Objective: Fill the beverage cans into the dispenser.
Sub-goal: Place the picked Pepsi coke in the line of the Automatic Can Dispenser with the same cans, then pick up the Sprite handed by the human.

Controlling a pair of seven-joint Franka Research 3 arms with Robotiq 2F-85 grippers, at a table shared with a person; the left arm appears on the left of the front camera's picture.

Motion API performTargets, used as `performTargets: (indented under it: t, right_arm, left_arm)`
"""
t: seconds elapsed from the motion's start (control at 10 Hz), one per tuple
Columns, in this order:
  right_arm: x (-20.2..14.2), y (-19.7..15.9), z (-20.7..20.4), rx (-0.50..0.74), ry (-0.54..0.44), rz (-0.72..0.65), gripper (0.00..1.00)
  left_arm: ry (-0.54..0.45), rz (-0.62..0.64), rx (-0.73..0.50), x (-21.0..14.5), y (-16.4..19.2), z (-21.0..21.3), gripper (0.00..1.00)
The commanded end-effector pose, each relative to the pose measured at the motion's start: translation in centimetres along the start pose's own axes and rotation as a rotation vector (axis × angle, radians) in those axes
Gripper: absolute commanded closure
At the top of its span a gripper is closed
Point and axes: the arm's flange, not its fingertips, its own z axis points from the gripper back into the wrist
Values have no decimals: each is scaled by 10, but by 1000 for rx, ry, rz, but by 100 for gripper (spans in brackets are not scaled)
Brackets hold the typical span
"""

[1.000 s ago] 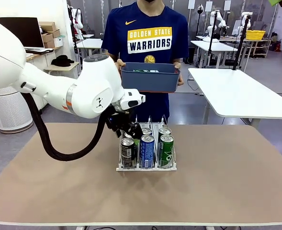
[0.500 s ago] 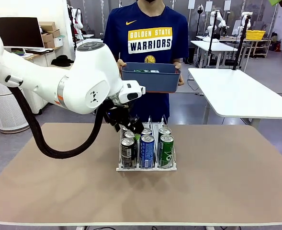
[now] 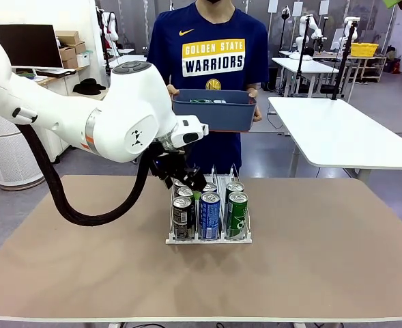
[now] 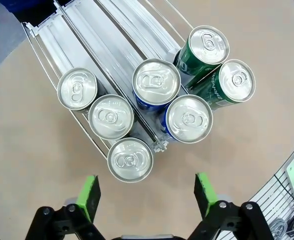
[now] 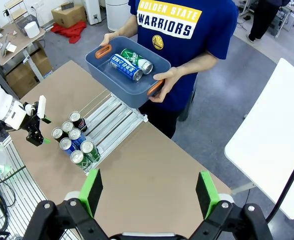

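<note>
The dispenser [image 3: 207,239] stands mid-table with several beverage cans at its front end. From above in the left wrist view, its rails [image 4: 112,30] hold three dark cans [image 4: 111,116], two blue ones [image 4: 188,118] and two green ones [image 4: 236,80]. My left gripper [image 3: 184,179] hovers open just above the left lane's cans, its green pads [image 4: 91,192] spread with nothing between them. My right gripper [image 5: 148,192] hangs open high above the table. The person holds a blue bin [image 3: 213,113] behind the dispenser, with a blue can [image 5: 127,67] and a green can [image 5: 136,59] lying in it.
The brown table [image 3: 323,260] has bare room on both sides of the dispenser. The person stands at the far edge, both hands on the bin's handles. A white table [image 3: 344,133] stands behind at the right.
My left arm has lifted a little, the gripper staying open. The cans and the bin have not moved.
</note>
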Motion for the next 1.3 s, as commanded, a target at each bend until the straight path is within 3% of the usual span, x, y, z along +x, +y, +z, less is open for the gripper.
performTargets:
  t: [0.0, 0.7, 1.0, 1.2]
  right_arm:
    - [-1, 2, -1, 7, 0, 2, 0]
    - [-1, 2, -1, 7, 0, 2, 0]
    - [-1, 2, -1, 7, 0, 2, 0]
    - [-1, 2, -1, 7, 0, 2, 0]
  left_arm:
    - [2, -5, 0, 1, 3, 0, 0]
    - [-2, 0, 0, 1, 0, 1, 0]
    - [128, -76, -169, -3, 64, 64, 0]
    - [125, -131, -207, -9, 87, 106, 0]
